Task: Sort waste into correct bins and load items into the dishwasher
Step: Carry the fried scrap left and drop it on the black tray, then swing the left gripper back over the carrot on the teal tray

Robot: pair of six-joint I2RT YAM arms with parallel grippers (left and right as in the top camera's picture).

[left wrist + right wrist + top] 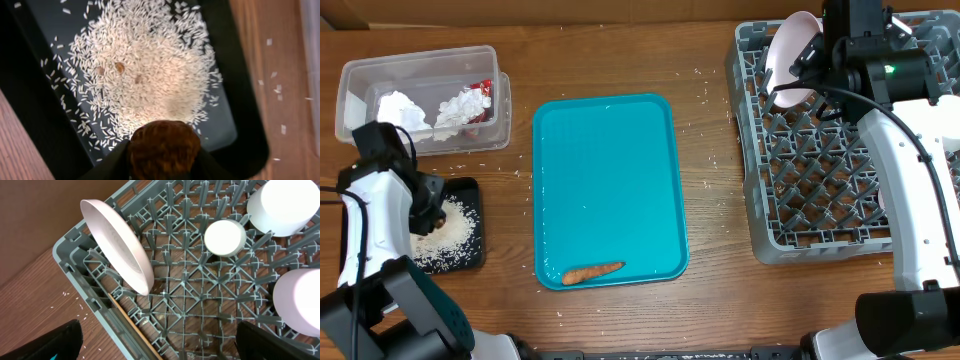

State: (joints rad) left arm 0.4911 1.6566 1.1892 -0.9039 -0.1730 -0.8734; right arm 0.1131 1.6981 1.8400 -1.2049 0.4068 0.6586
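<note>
My left gripper (pixel 425 195) (pixel 162 162) is shut on a round brown food piece (pixel 162 145) and holds it over a black bin (pixel 470 188) (pixel 240 125) with a heap of rice (pixel 445 235) (pixel 145 70). My right gripper (pixel 817 58) (pixel 155 340) is open and empty above the far left corner of the grey dishwasher rack (pixel 820 200) (pixel 75 250). A pink plate (pixel 790 55) (pixel 117 240) stands on edge in the rack just ahead of it. An orange carrot piece (pixel 592 272) lies at the near edge of the teal tray (pixel 610 160).
A clear plastic bin (pixel 420 52) at the far left holds crumpled white tissue (pixel 400 108) and a red wrapper (pixel 480 95). In the rack are a wooden stick (pixel 132 325) along the left wall, a small white cup (pixel 225 237) and two larger upturned cups (pixel 282 205). Rice grains are scattered on the table.
</note>
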